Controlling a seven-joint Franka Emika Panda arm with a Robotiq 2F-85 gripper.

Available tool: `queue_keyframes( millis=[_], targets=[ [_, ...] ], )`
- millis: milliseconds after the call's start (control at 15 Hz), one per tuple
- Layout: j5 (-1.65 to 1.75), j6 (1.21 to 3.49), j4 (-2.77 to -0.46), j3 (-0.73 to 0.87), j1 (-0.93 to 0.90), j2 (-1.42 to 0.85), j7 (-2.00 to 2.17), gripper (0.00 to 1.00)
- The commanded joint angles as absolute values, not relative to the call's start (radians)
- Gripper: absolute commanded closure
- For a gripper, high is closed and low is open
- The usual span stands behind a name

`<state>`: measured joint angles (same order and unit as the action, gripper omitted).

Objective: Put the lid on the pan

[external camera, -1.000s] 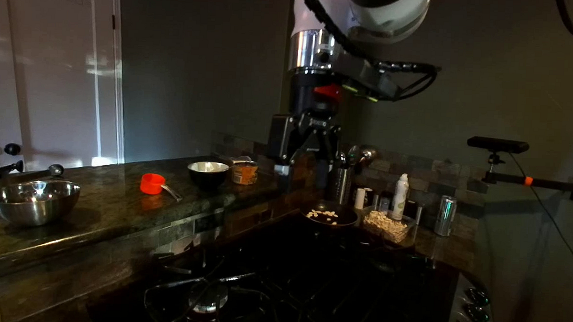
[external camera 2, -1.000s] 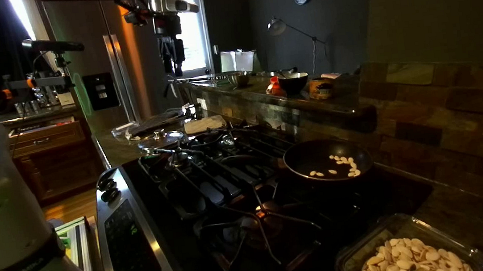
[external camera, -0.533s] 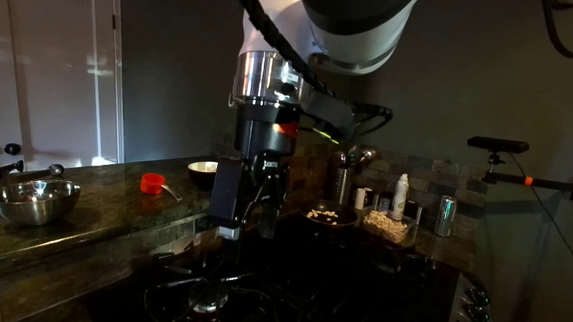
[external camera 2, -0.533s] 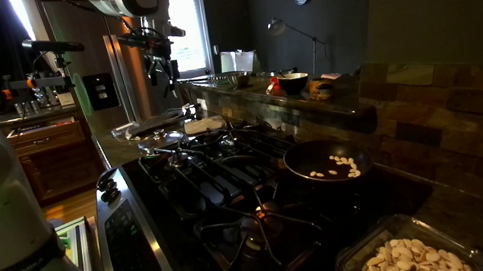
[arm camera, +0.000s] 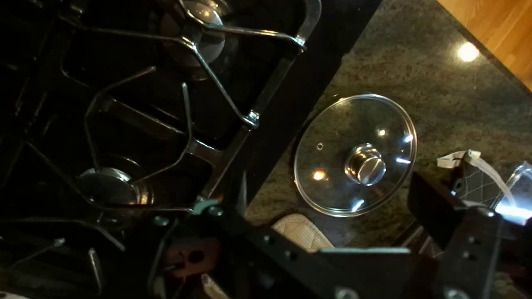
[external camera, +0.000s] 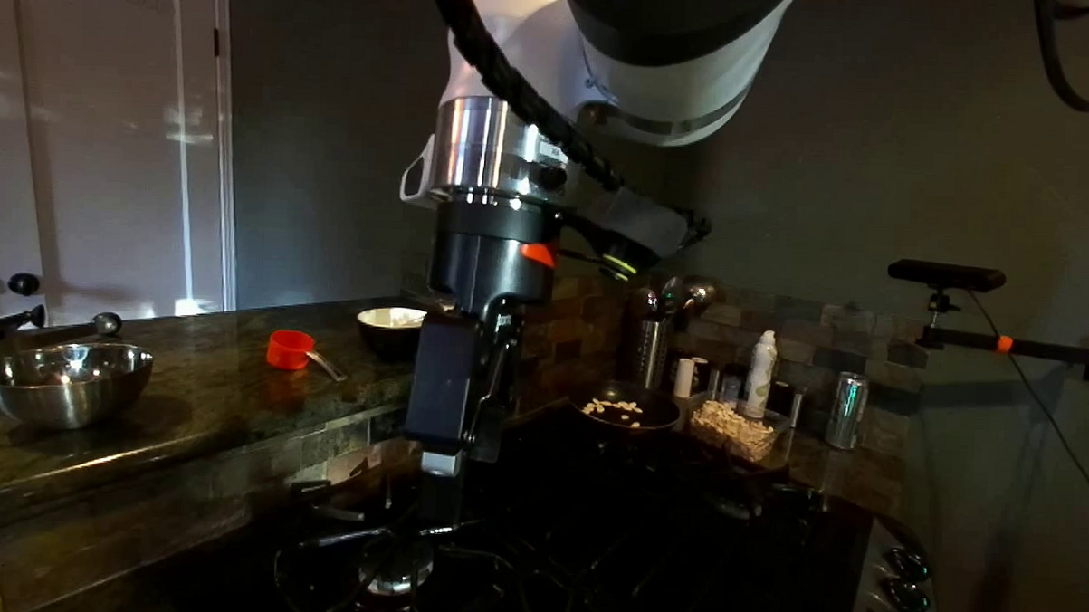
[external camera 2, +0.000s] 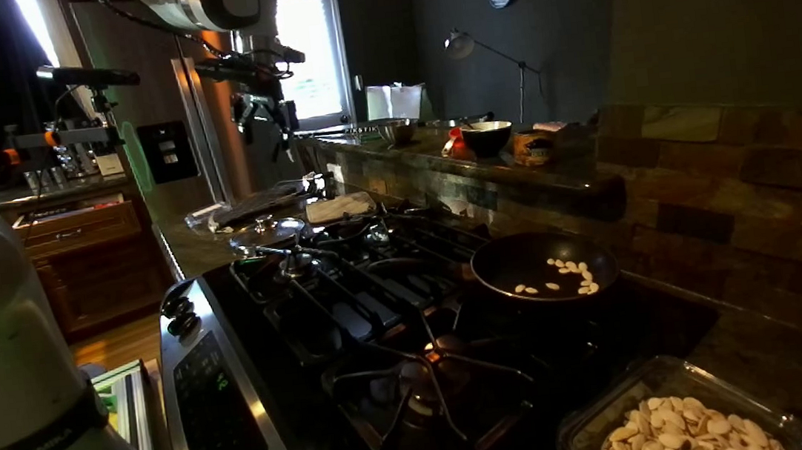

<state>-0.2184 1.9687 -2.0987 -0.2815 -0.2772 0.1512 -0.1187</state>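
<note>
We've our gripper [arm camera: 336,194] spread wide, likely to straddle the upturned knob [arm camera: 365,164] of the lid [arm camera: 332,155] on the counter [arm camera: 451,112], three o'clock in the wrist view, dark pan [external camera 2: 517,265] uncovered on the stove [external camera 2: 350,312].

"Where does the glass lid [external camera 2: 269,233] lie?"
"On the counter [external camera 2: 188,255], just beside the stove [external camera 2: 280,387], knob [external camera 2: 264,223] up."
"And the dark pan [external camera 2: 513,262]?"
"On the stove, pale seeds [external camera 2: 571,267] inside. The gripper [external camera 2: 263,135] hangs well apart from both."
</note>
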Motion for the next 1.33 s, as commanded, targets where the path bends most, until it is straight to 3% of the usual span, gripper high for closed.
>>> queue_keyframes(
  millis=[0, 733, 1200, 1267],
  targets=[
    [-0.209, 2.012, -2.094, -0.280, -0.301, 0.118, -0.297, 0.00],
    [-0.215, 2.351, -2.014, -0.341, -0.327, -0.178, -0.821, 0.00],
    [-0.204, 2.363, -2.001, -0.363, -0.311, -0.195, -0.844, 0.00],
    [-0.246, 2.383, -1.987, -0.387, -0.294, -0.217, -1.002, 0.00]
  ],
)
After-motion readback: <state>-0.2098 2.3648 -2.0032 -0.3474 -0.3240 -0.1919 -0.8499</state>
